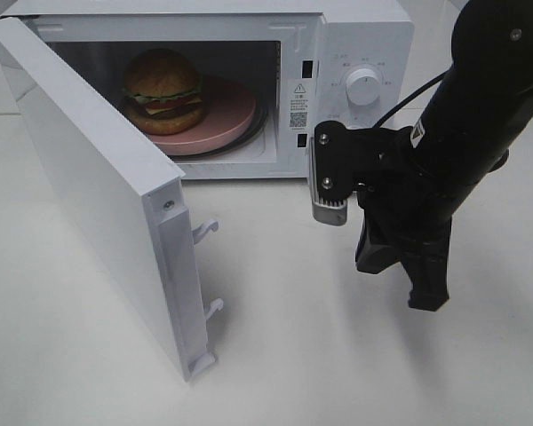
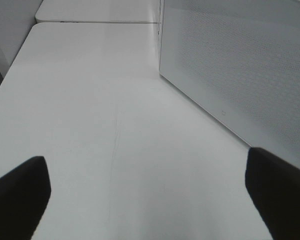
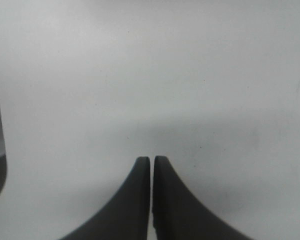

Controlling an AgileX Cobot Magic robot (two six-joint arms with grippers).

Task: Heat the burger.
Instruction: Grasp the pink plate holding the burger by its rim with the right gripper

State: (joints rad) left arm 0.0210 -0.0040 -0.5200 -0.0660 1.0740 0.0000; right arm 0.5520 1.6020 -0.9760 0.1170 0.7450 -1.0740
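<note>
The burger [image 1: 164, 87] sits on a round pink plate [image 1: 222, 120] inside the white microwave [image 1: 360, 44], whose door [image 1: 89, 177] stands wide open to the left. My right gripper [image 1: 417, 288] [image 3: 151, 161] hangs in front of the microwave's control panel, pointing down at the table, shut with nothing between its fingers. My left gripper [image 2: 150, 200] is open and empty, low over the table beside the door's outer face [image 2: 240, 75]. The left gripper does not show in the exterior high view.
The white table [image 1: 338, 355] runs in front of the microwave. The open door sticks far out toward the front left, with its latch hooks [image 1: 206, 229] on its free edge. A timer knob [image 1: 365, 86] sits on the control panel.
</note>
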